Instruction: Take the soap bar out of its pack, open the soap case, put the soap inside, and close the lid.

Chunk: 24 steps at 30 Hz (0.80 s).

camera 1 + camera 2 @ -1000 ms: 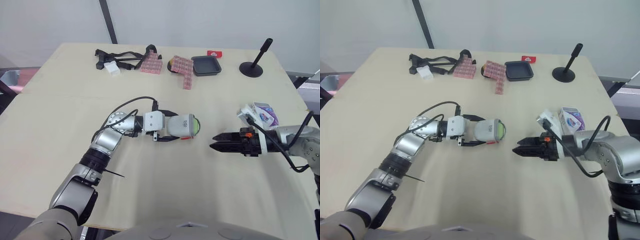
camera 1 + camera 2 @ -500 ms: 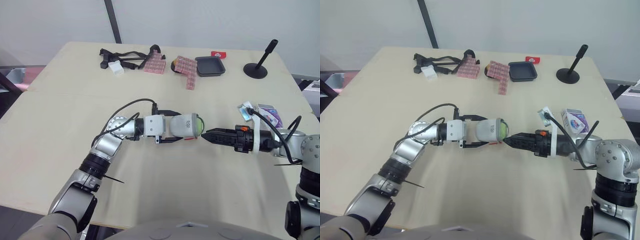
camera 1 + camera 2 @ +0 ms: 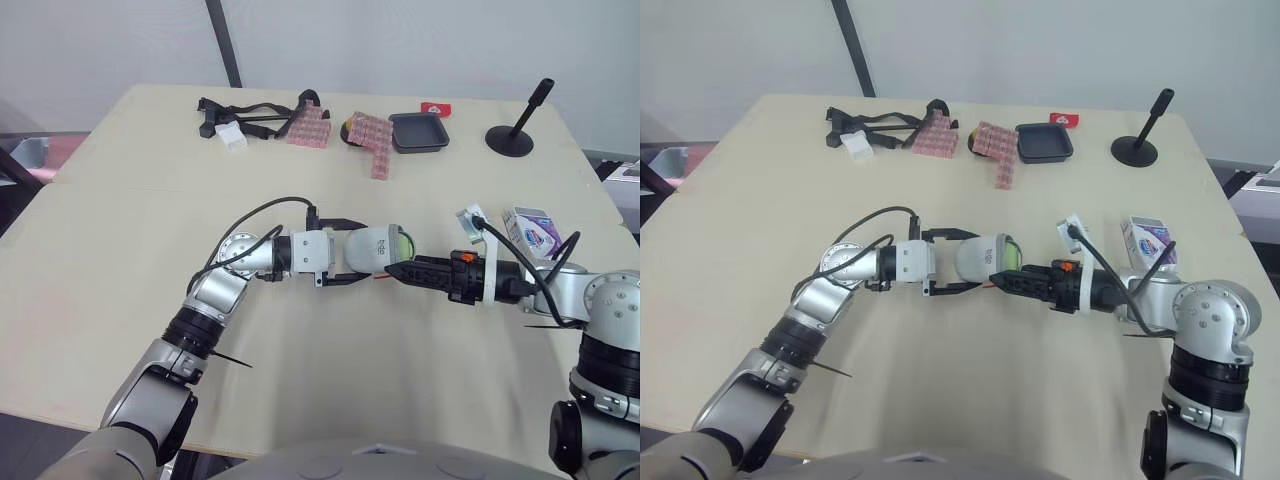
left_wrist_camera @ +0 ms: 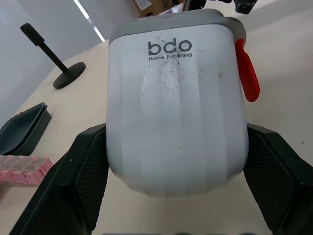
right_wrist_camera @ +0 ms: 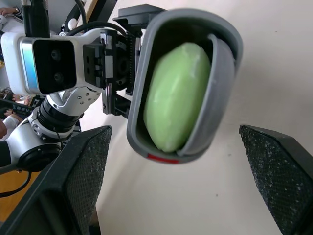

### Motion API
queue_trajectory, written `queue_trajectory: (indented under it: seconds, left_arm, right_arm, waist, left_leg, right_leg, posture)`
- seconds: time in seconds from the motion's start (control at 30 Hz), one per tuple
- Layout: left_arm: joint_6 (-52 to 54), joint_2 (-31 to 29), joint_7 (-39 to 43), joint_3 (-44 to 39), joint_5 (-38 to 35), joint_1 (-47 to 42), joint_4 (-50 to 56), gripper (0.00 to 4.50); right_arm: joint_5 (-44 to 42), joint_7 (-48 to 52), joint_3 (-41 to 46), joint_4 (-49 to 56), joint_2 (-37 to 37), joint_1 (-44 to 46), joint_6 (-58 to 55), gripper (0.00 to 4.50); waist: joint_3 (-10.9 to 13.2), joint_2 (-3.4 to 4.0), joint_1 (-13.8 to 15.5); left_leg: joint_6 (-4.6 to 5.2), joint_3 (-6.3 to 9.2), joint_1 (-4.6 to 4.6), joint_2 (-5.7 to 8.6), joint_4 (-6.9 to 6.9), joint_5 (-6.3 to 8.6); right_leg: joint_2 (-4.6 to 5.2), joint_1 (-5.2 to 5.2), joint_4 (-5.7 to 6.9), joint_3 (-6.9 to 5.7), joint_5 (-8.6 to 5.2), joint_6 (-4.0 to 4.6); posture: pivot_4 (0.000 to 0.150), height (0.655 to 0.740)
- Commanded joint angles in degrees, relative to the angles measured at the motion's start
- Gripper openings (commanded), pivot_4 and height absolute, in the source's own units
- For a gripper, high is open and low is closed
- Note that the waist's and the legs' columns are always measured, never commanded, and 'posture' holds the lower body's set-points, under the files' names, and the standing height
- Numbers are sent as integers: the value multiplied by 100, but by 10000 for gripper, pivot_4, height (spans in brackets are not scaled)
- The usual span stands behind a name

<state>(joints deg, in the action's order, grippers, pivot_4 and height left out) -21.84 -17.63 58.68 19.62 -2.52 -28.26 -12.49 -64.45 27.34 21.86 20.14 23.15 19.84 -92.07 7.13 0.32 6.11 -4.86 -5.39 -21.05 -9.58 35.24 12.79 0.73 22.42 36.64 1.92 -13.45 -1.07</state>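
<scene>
Over the middle of the desk [image 3: 120,260], the left tool [image 3: 365,253] grips the white soap case [image 4: 176,98]. Its two black fingers [image 4: 88,166] are pressed against opposite sides of the case, and they are spread just as wide as the case itself. The case is held on its side above the middle of the desk, with its grey-rimmed open end turned toward the robot's right and a small red tab [image 4: 246,76] at that rim. The green soap bar [image 5: 176,95] sits inside the case and shows through the opening. Just beside that open end is the right tool [image 3: 395,270], its tips right at the rim. Seen from the right wrist, its fingers [image 5: 83,176] stand wide apart and hold nothing. Farther right, near the right arm, the white and purple soap pack [image 3: 531,228] lies on the desk, well apart from the case. Along the far edge, from left to right, lie black straps [image 3: 245,115], pink patterned pieces [image 3: 370,135], a black tray [image 3: 414,131] and a black stand [image 3: 514,135].
</scene>
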Motion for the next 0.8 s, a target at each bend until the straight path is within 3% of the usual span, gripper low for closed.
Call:
queue_trajectory:
  seconds: [0.03, 0.8]
  left_arm:
    - [-226, -10, 4, 69, -7, -4, 218, 34338]
    - [-211, 20, 18, 185, -39, -82, 165, 34338]
  right_arm:
    - [-342, -156, -14, 0, -73, 115, -43, 44866]
    - [-352, -354, -530, -27, 167, 235, 167, 44866]
  waist:
    - [0, 0, 4]
    - [0, 1, -2]
  left_leg:
    - [0, 0, 0, 0, -1, 0]
    - [-3, 0, -2, 3, -5, 1]
  right_leg:
    - [0, 0, 0, 0, 0, 0]
    - [0, -1, -6, -3, 0, -1]
  posture:
    - [1500, 7400]
    - [1500, 7400]
